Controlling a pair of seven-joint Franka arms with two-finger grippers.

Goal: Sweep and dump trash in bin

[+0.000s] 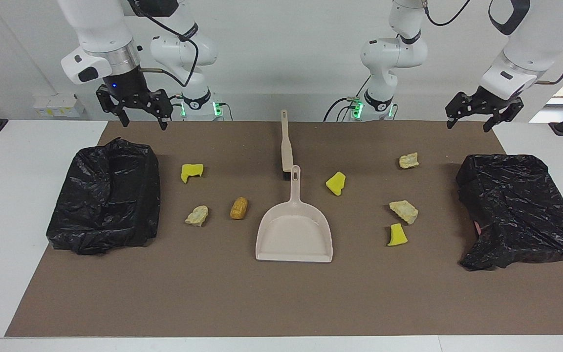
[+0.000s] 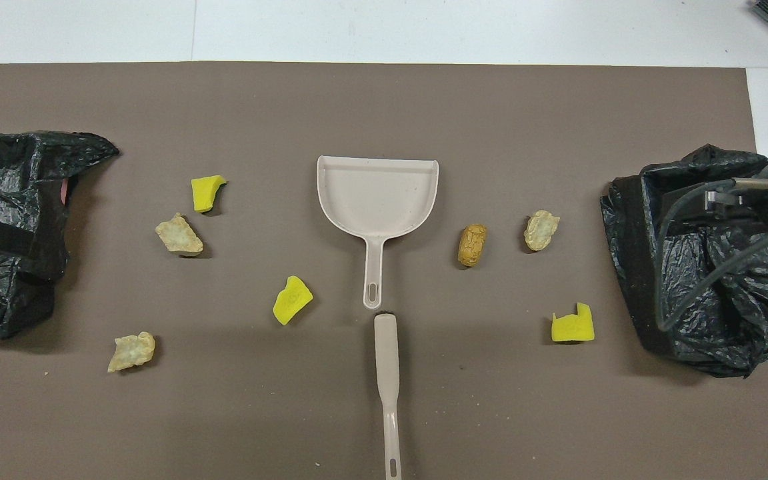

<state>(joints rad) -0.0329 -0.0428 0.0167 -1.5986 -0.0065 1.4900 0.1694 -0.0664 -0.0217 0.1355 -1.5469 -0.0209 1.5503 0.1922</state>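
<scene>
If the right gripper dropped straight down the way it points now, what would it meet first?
Probably the black-bagged bin at its end: the open right gripper hangs over it, though depth is unclear; it might reach the brown mat.

White table [image 1: 17, 195] under brown mat [image 1: 281, 303], pale wall [image 1: 286, 49].

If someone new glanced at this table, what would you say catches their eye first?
Probably the pale dustpan lying empty mid-mat, with the brush lying just beyond its handle, nearer the robots. Seven lumps of trash lie scattered on both sides of it, the yellow ones brightest. A black-bagged bin sits at each end of the mat, with the open right claw and left claw raised, waiting.
</scene>
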